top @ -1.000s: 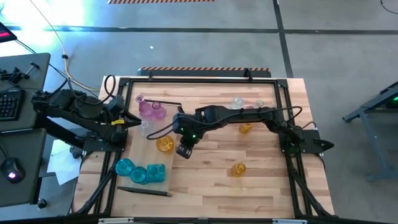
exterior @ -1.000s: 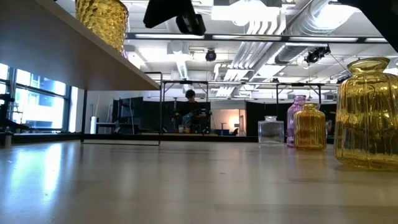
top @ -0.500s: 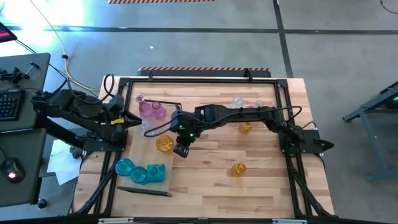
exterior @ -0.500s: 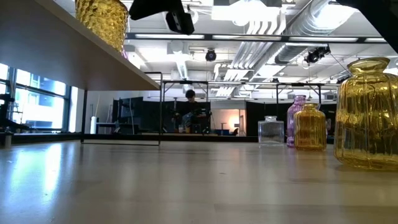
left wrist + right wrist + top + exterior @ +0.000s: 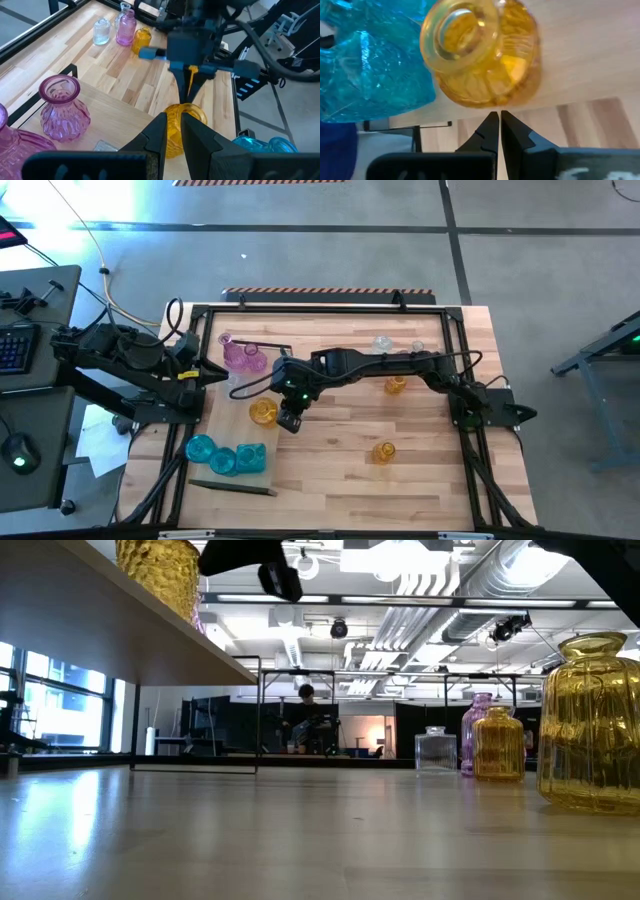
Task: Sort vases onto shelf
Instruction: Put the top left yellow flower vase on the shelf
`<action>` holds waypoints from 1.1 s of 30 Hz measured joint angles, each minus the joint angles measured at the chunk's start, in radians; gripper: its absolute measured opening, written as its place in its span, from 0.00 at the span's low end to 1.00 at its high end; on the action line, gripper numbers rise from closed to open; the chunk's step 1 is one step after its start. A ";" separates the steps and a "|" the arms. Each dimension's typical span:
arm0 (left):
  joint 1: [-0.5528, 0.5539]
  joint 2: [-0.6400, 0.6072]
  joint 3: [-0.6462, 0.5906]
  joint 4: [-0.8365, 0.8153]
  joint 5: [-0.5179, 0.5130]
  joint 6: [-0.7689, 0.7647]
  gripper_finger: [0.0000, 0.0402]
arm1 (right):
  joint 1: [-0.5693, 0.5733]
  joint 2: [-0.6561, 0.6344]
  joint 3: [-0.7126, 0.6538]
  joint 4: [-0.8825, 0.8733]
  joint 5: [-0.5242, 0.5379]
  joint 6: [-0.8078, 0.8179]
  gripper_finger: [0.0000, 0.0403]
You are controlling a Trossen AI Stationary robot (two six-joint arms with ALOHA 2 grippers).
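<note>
The shelf [image 5: 212, 420] is a light board at the table's left, and in the low view its underside [image 5: 90, 630] fills the upper left. On it stand pink vases [image 5: 240, 356], a round amber vase [image 5: 264, 412] and teal vases [image 5: 224, 457]. My right gripper [image 5: 288, 418] is shut, points down and stands just right of the amber vase [image 5: 480, 55], fingertips level with its belly [image 5: 184, 117]. My left gripper [image 5: 173, 131] is shut and waits at the shelf's left side [image 5: 215, 375]. My right gripper's shut fingers [image 5: 492, 125] come from above beside the amber vase's belly, on the side toward the table's right. I cannot tell whether they touch it. The vase stands upright on the shelf.
On the tabletop stand two amber vases [image 5: 395, 386] [image 5: 384, 451] and clear ones [image 5: 382, 343] near the far edge. The low view shows a big amber vase [image 5: 595, 720], a smaller amber one [image 5: 498, 745], a pink one [image 5: 480, 710] and a clear one [image 5: 435, 750]. A dark rail [image 5: 235, 489] lies at the shelf's near end.
My right gripper has moved toward the table's left edge and slightly toward the far edge, closing in on the amber vase on the shelf. It has stayed shut.
</note>
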State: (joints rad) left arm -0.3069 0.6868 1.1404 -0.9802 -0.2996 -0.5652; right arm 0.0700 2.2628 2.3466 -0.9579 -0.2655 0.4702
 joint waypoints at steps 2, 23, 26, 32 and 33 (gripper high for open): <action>0.000 0.000 0.000 0.000 0.000 -0.006 0.12 | 0.000 0.010 0.000 0.001 -0.009 0.000 0.00; 0.000 0.000 0.000 -0.001 0.001 0.000 0.12 | -0.011 0.054 0.000 0.173 -0.057 0.000 0.00; 0.000 0.000 0.000 -0.001 0.001 0.001 0.12 | -0.011 0.054 0.000 0.172 -0.063 0.008 0.00; 0.000 0.000 0.000 -0.001 -0.002 0.017 0.12 | -0.011 0.073 0.000 0.239 -0.133 0.027 0.00; 0.000 0.000 0.000 -0.001 -0.002 0.018 0.12 | -0.011 0.079 0.002 0.272 -0.144 0.033 0.00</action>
State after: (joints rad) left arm -0.3073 0.6868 1.1400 -0.9813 -0.3016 -0.5476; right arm 0.0593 2.3418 2.3482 -0.6858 -0.4091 0.5032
